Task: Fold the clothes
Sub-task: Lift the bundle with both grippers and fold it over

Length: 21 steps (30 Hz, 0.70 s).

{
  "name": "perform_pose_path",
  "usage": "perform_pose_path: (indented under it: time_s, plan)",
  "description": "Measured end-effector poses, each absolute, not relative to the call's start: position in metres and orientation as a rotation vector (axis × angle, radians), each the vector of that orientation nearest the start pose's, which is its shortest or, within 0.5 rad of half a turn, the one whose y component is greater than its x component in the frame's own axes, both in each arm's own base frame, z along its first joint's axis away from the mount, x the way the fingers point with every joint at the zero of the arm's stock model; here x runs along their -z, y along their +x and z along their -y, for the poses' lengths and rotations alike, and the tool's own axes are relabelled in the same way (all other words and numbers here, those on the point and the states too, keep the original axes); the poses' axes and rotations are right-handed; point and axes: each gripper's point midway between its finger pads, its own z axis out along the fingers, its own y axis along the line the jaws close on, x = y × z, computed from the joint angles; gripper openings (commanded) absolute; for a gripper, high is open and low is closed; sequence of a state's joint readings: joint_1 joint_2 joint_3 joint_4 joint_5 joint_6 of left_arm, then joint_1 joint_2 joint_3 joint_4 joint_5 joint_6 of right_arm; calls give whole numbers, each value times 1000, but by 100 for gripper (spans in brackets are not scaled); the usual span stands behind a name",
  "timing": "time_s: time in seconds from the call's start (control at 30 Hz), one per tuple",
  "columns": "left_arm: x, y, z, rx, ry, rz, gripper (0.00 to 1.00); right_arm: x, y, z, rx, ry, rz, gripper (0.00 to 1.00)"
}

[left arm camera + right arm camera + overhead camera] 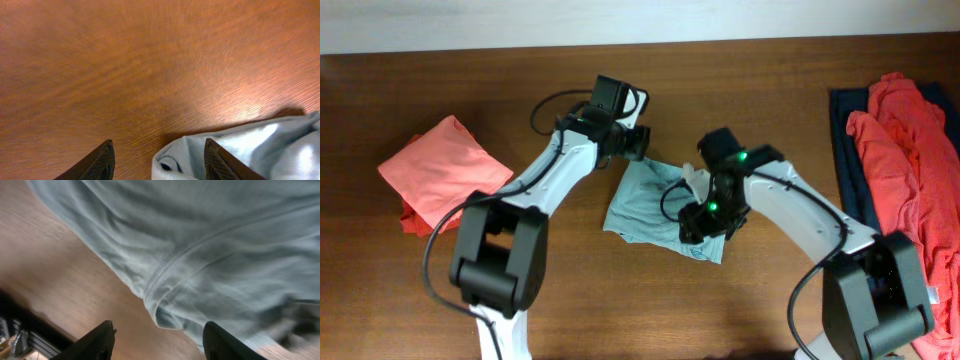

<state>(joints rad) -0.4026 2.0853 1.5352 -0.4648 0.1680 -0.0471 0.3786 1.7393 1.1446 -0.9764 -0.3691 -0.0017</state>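
A pale grey-blue shirt [642,205] lies partly folded at the table's middle. My left gripper [638,142] is open just above its far left corner; in the left wrist view the corner [175,160] lies between the open fingers [157,150]. My right gripper [705,222] is open over the shirt's right front part; in the right wrist view a hem fold [165,312] lies between its fingers [157,330]. A folded orange-red garment [440,165] lies at the left. Coral-red garments [910,150] lie over a dark navy one [847,150] at the right edge.
The brown wooden table [750,80] runs to a pale far edge at the top of the overhead view. The two arm bases [500,260] stand at the front. Bare wood [125,60] lies beyond the left gripper.
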Motion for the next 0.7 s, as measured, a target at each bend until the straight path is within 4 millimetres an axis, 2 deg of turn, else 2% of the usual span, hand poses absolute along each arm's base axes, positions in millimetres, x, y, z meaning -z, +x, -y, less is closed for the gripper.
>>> perform_pose_path:
  time_s: [0.1, 0.13, 0.2, 0.3, 0.4, 0.5, 0.57, 0.7]
  plan:
    - [-34, 457, 231, 407, 542, -2625, 56, -37, 247, -167, -576, -581, -3120, 61]
    - [-19, 445, 229, 413, 551, -2690, 56, -32, 245, -166, -569, -571, -3124, 61]
    - [-9, 435, 225, 403, 562, -2747, 48, -27, 248, -161, -518, -565, -3119, 66]
    - [-4, 414, 211, 345, 566, -2863, 28, -21, 259, -150, -379, -540, -3102, 67]
    - [0, 384, 189, 228, 558, -3019, 16, -18, 279, -135, -196, -519, -3040, 67]
    - [1, 359, 175, 169, 500, -3147, 4, -18, 297, -128, -103, -504, -2976, 67]
    - [-1, 336, 163, 112, 406, -3267, 4, -20, 313, -128, -64, -491, -2911, 67]
    - [-1, 314, 158, 59, 318, -3367, 4, -25, 334, -131, -48, -470, -2822, 76]
